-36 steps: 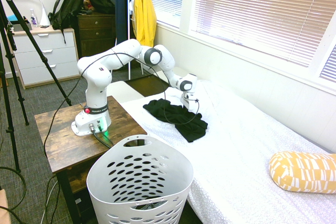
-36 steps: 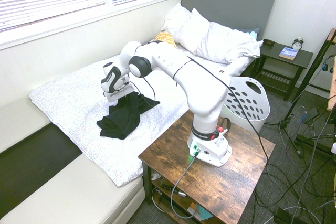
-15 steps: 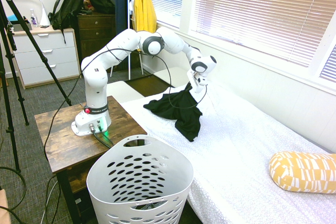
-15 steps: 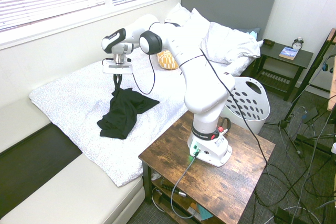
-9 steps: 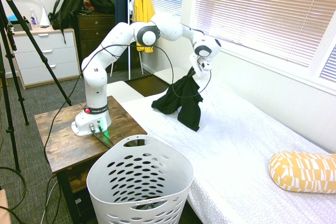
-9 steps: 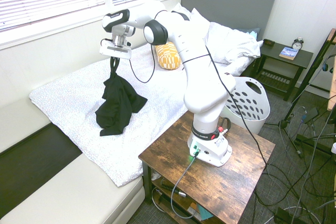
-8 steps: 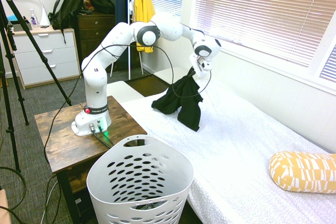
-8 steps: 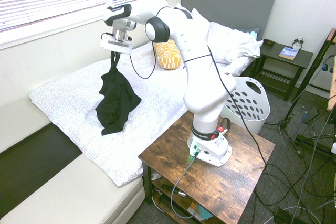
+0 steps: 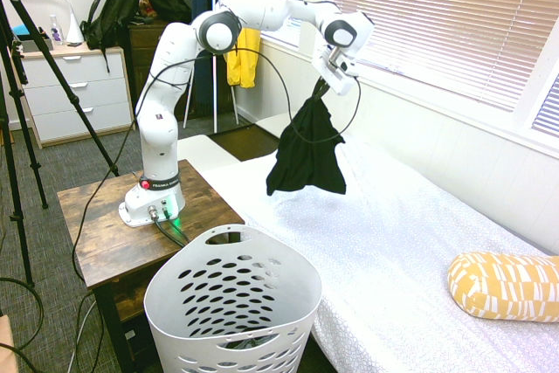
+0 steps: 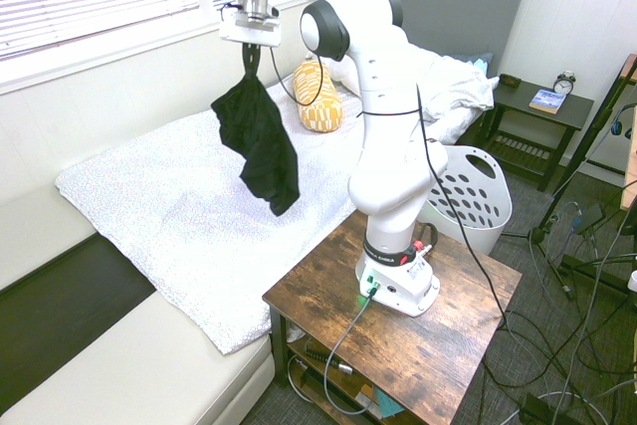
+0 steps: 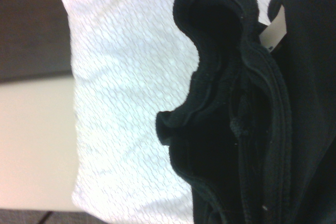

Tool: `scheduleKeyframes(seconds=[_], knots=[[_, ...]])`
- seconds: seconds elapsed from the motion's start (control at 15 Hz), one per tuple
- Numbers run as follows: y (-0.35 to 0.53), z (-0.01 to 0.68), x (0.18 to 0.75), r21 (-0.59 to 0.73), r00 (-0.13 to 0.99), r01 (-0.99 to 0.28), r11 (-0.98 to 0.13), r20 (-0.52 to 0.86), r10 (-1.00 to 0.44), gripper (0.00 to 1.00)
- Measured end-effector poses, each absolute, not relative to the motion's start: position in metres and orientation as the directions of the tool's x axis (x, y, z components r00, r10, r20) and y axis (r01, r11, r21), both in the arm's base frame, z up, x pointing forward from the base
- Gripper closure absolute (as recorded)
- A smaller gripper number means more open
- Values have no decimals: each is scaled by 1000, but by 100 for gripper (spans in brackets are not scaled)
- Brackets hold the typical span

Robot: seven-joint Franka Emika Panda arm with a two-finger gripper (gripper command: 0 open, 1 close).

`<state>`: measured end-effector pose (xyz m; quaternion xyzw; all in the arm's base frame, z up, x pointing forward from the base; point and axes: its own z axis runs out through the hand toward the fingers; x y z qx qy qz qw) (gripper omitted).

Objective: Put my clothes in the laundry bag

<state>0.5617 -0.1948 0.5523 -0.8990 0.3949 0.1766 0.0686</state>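
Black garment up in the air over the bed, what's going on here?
The white arm's gripper has its jaws shut on the top of the black garment, which hangs free above the white bedspread, clear of it. The white laundry basket stands on the floor beside the wooden table that bears the arm, and the garment is not yet over it. So the pickup is done and the drop into the basket is still to come.

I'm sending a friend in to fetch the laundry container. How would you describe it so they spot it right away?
Start at the bed with the white quilted cover; beside it stands a small wooden side table. Next to that table is the tall, rounded white plastic laundry basket, the only thing here with walls full of oval holes.
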Motion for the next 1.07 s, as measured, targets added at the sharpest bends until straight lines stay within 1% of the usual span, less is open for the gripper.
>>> scheduleKeyframes(seconds=[0.13, 0.2, 0.4, 0.53, 0.73, 0.87, 1.07], knots=[[-234, 583, 521, 86, 625, -722, -686, -343, -701, 100], [-253, 595, 501, 97, 645, -701, -706, -336, -686, 100], [-304, 621, 433, 133, 736, -566, -814, -362, -571, 100], [-339, 642, 382, 163, 753, -506, -847, -394, -526, 100], [-386, 659, 319, 187, 720, -515, -837, -437, -540, 100], [-403, 663, 286, 248, 664, -504, -827, -501, -555, 100], [-417, 657, 253, 346, 567, -476, -808, -581, -583, 100]])
